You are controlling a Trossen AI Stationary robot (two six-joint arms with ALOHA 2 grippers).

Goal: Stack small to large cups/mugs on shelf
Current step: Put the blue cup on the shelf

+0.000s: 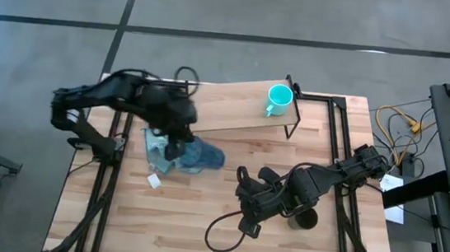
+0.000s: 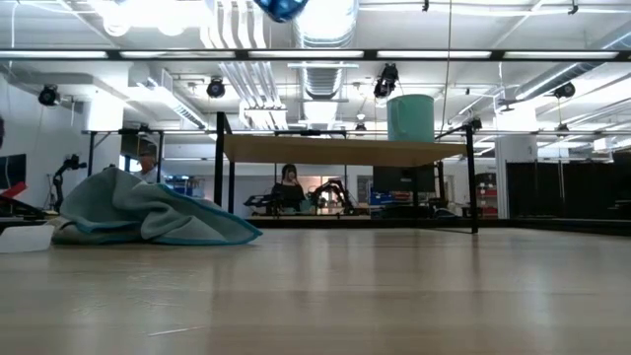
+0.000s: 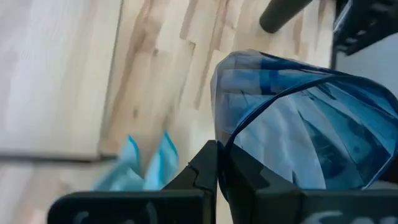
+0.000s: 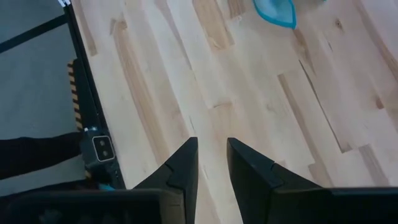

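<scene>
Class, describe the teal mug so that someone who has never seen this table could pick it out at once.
Start at the wooden table, then find the raised shelf along its far edge. The teal mug stands upright near the shelf's right end, its handle showing. It is the only cup up there: the blue glass cup is held in the left pincer, above the cloth.

Left end effector [image 3: 217, 163] pinches blue glass cup [image 3: 298, 124] rim.
</scene>
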